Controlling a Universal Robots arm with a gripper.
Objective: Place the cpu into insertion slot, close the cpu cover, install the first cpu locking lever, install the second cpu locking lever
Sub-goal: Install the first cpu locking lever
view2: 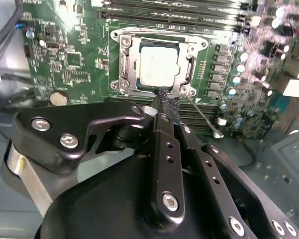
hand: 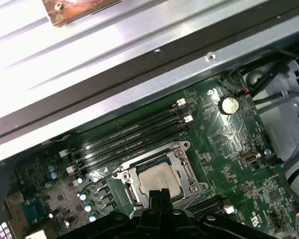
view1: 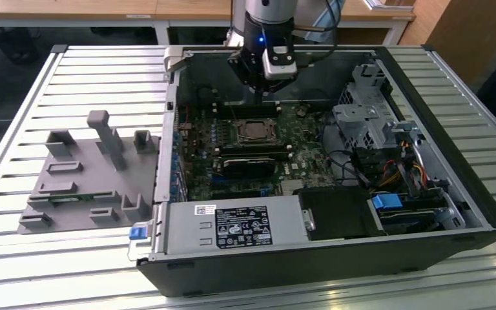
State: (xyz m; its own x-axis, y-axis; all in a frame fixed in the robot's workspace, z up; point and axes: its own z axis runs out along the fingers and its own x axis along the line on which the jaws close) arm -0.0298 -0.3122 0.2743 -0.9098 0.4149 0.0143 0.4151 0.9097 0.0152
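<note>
Evidently empty, the gripper (view2: 165, 102) has its tips pinched together at the cover's (view2: 123, 59) edge, with the free lever (view2: 204, 119) slanting just beside them.

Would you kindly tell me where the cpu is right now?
In the second wrist view the cpu lies in the insertion slot, framed by the cpu cover, beside the long memory slots, with the pincer at one corner.

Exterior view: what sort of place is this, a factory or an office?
Probably a robotics lab or workshop: an open computer case lies on a slatted metal table beside a grey parts fixture, a robot arm reaches into it, and wooden desks stand behind.
</note>
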